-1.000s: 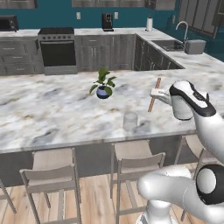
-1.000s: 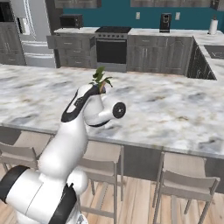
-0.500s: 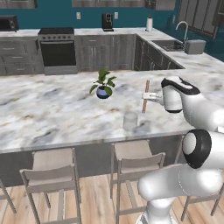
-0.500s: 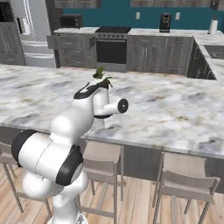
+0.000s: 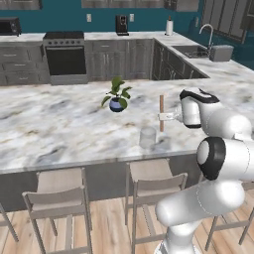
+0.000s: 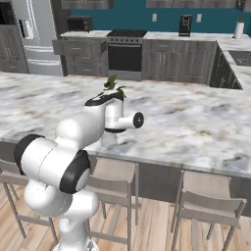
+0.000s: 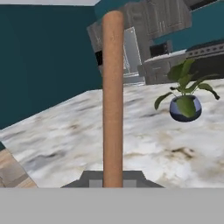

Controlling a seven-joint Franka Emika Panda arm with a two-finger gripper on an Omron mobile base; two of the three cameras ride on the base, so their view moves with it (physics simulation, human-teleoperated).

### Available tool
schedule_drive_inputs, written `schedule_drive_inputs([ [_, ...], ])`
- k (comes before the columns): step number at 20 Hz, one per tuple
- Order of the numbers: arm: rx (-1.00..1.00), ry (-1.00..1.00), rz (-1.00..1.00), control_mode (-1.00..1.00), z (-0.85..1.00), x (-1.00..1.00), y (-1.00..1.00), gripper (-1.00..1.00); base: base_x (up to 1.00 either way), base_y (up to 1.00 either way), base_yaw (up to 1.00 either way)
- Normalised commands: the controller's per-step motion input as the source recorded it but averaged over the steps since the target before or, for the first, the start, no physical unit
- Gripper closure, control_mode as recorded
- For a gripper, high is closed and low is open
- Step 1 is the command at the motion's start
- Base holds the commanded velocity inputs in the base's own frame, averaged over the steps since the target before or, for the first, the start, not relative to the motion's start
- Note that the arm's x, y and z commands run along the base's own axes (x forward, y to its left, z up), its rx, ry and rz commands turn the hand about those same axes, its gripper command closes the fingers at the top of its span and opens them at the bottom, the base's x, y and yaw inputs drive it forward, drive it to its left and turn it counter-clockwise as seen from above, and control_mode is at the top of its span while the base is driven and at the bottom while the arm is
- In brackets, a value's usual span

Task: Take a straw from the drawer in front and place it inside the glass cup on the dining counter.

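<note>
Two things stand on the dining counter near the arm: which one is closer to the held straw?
The clear glass cup, just down-left of the upright straw in the gripper. The blue potted plant stands farther back.

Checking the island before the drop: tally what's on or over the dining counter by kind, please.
Straw, held upright in the shut gripper: 1
Glass cup: 1
Potted plant: 1
Total: 3
</note>
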Motion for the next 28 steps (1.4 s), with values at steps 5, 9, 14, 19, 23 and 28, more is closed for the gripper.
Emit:
schedule_drive_inputs([
  [5,-0.06,-0.14,0.01,-1.0,0.0,0.0,0.28,1.0,0.0,0.0,0.0],
  [9,-0.01,-0.01,0.0,-1.0,-0.08,0.15,0.17,1.0,0.0,0.0,0.0],
  [14,0.0,0.04,0.0,-1.0,-0.16,0.32,0.02,1.0,0.0,0.0,0.0],
  [19,0.0,0.05,0.0,-1.0,-0.05,0.34,0.0,1.0,0.0,0.0,0.0],
  [23,0.0,0.04,0.0,-1.0,-0.27,0.37,0.0,1.0,0.0,0.0,0.0],
  [28,0.0,0.06,0.02,-1.0,-0.35,0.29,0.0,1.0,0.0,0.0,0.0],
])
